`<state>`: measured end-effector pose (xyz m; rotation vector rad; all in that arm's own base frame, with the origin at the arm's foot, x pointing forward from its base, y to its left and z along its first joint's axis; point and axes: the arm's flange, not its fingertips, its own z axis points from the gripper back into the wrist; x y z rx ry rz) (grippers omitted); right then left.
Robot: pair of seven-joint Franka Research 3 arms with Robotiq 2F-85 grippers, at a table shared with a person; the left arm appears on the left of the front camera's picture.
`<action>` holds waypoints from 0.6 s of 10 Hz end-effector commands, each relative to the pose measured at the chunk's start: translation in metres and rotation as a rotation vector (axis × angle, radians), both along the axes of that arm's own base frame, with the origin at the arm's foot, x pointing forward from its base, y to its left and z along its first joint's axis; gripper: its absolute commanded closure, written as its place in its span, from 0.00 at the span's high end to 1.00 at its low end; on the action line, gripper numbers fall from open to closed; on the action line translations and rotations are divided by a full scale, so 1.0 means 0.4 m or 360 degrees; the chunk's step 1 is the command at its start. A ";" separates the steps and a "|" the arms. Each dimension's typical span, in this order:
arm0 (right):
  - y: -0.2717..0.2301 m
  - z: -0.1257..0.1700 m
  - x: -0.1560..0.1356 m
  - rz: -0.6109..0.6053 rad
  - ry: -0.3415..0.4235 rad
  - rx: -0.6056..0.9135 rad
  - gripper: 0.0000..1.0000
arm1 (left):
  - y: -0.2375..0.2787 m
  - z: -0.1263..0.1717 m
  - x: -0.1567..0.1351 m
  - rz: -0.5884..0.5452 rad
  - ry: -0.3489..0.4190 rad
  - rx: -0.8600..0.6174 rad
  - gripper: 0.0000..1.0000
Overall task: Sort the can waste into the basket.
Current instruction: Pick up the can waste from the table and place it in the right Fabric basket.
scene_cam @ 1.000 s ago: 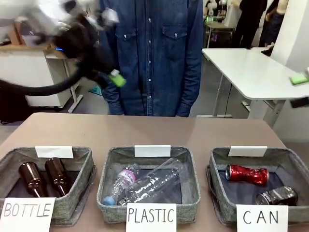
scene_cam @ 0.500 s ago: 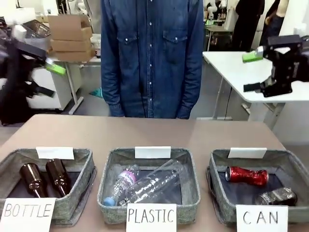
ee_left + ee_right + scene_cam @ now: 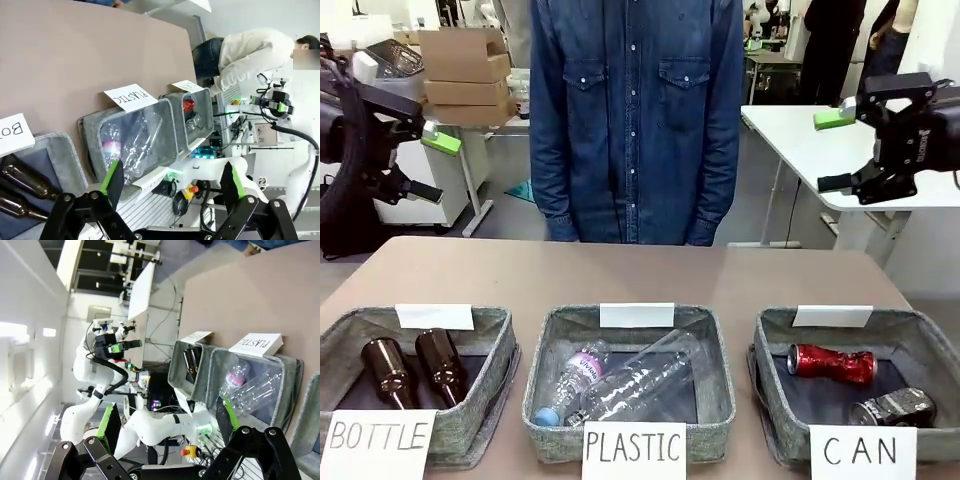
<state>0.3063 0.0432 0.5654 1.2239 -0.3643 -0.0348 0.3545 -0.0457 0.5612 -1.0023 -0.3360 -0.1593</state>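
Nearest, the grey CAN basket [image 3: 775, 340] sits at the table's right end, holding the shiny red can [image 3: 832, 362] and, just in front of it, the black and silver can [image 3: 894, 406]. Farther back and well above the table, the left gripper [image 3: 425, 163] and the right gripper [image 3: 834, 150] hang with jaws wide apart, holding nothing. Behind the table stands a person in a denim shirt [image 3: 635, 110].

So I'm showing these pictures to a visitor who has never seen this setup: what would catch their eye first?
Probably the three grey baskets in a row at the near edge of the table, each with a hand-lettered sign. The CAN basket on the right holds a shiny red can and a black and silver can. Next, the left gripper and right gripper, both open, raised at the sides, flanking a person in a denim shirt.
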 end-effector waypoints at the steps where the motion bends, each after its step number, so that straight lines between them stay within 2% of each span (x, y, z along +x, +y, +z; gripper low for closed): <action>1: -0.002 0.001 -0.001 -0.0001 -0.0023 -0.0007 1.00 | 0.023 0.002 0.006 0.0009 -0.0025 0.0027 1.00; 6: -0.002 0.001 -0.001 -0.0001 -0.0023 -0.0007 1.00 | 0.023 0.002 0.006 0.0009 -0.0025 0.0027 1.00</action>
